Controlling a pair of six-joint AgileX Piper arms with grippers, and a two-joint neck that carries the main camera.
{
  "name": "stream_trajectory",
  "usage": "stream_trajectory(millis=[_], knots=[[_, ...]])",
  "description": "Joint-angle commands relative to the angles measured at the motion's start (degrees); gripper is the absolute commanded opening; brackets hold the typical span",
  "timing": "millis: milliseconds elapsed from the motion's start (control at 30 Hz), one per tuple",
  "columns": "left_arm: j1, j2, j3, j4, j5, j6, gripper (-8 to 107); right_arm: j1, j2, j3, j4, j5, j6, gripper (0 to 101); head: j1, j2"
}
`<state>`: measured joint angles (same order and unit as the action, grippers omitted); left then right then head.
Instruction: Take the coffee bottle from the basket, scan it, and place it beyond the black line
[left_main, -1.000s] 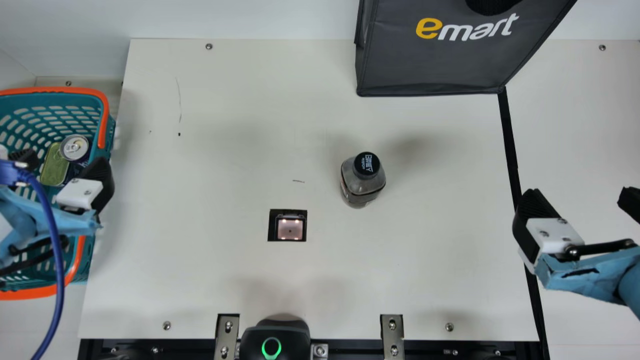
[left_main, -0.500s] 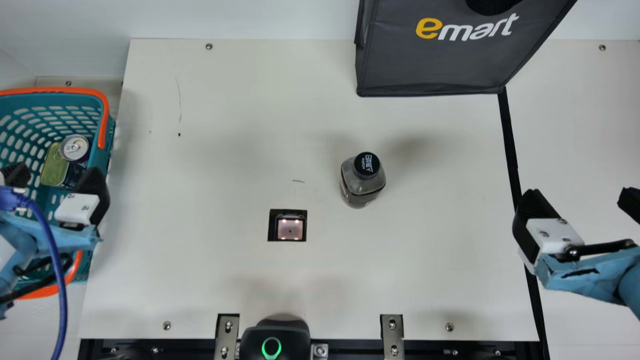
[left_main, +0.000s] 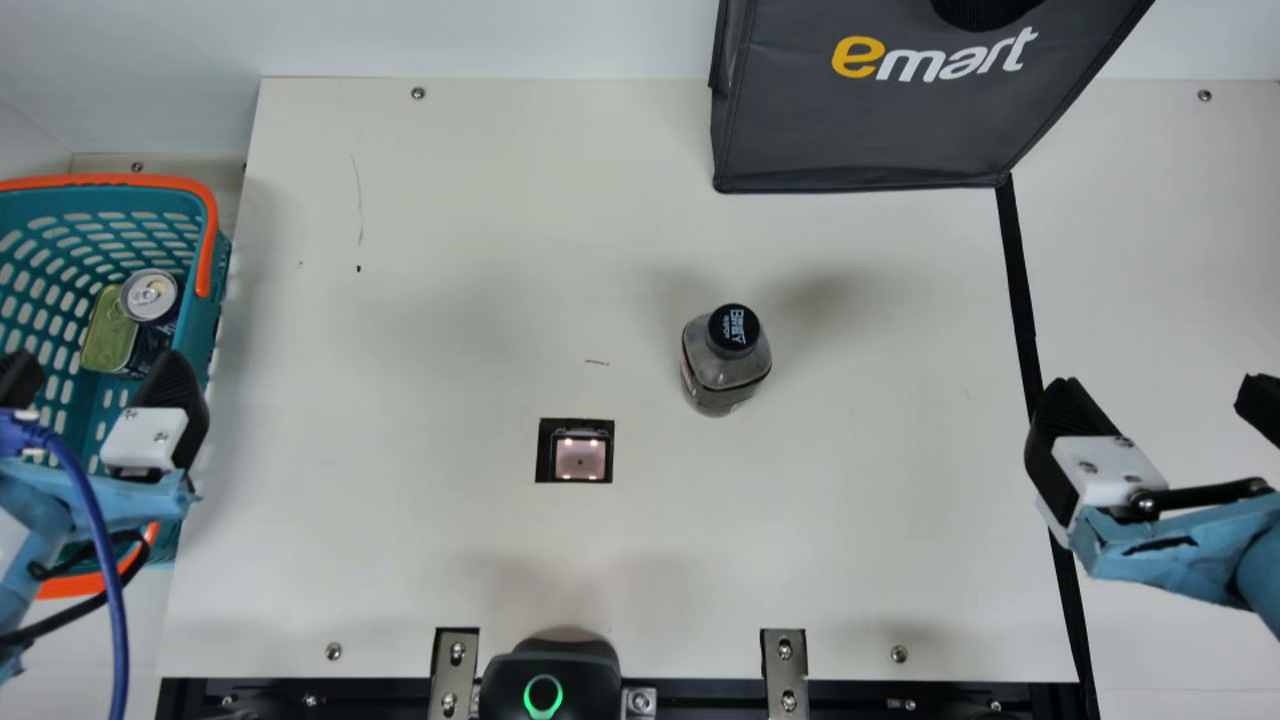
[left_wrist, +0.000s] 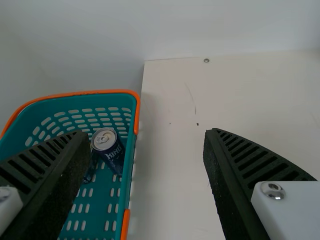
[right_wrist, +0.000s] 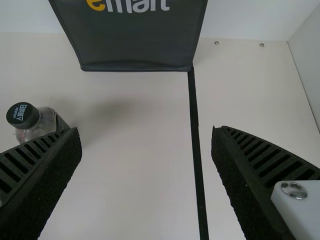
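Observation:
My left gripper (left_main: 95, 390) hangs open over the basket (left_main: 205, 330) at the left, holding nothing; in the left wrist view the same gripper (left_wrist: 145, 150) has its fingers wide apart. The coffee bottle (left_main: 722, 365), black-capped, stands upright on the table, right of the scanner window (left_main: 580, 457). At the right, my right gripper (left_main: 1160, 400) is open above the black line (left_main: 1020, 290). The right wrist view gives this gripper (right_wrist: 146, 150) with spread fingers, the bottle (right_wrist: 40, 122) partly behind one of them, and the black line (right_wrist: 196, 135) between them.
A dark shopping bag (left_main: 880, 110) stands at the table's back edge, its corner at the black line's far end. A can (left_main: 150, 296) and a green tin (left_main: 108, 335) lie in the basket. A black device with a green ring (left_main: 543, 695) sits at the front edge.
My left gripper has drawn back toward the front over the basket, staying open. The bottle and my right arm have kept still.

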<state>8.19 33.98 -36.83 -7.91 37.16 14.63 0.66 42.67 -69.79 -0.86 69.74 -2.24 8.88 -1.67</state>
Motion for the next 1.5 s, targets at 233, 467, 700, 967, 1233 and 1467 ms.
stream_trajectory(millis=[233, 467, 700, 967, 1233, 1467], knots=[[-1.4, -1.3, 0.8, 2.9, 0.5, -3.8, 90, 0.0, 0.0, 0.0, 0.0, 0.0, 0.0, 91, -1.0, 0.1], [-2.7, -1.9, 1.1, 4.9, 1.1, -6.3, 90, 0.0, 0.0, 0.0, 0.0, 0.0, 0.0, 91, -1.0, 0.1], [-3.8, -2.3, 1.3, 6.6, 1.4, -8.1, 90, 0.0, 0.0, 0.0, 0.0, -0.1, 0.0, 91, -1.0, 0.1], [-4.2, -2.4, 1.4, 7.0, 1.5, -8.8, 90, 0.0, 0.0, 0.0, 0.0, -0.1, 0.0, 91, -1.0, 0.1], [-4.2, -2.4, 1.4, 7.0, 1.5, -8.8, 90, 0.0, 0.0, 0.0, 0.0, -0.1, 0.0, 91, -1.0, 0.1], [-4.2, -2.4, 1.4, 7.0, 1.5, -8.8, 90, 0.0, 0.0, 0.0, 0.0, -0.1, 0.0, 91, -1.0, 0.1]])
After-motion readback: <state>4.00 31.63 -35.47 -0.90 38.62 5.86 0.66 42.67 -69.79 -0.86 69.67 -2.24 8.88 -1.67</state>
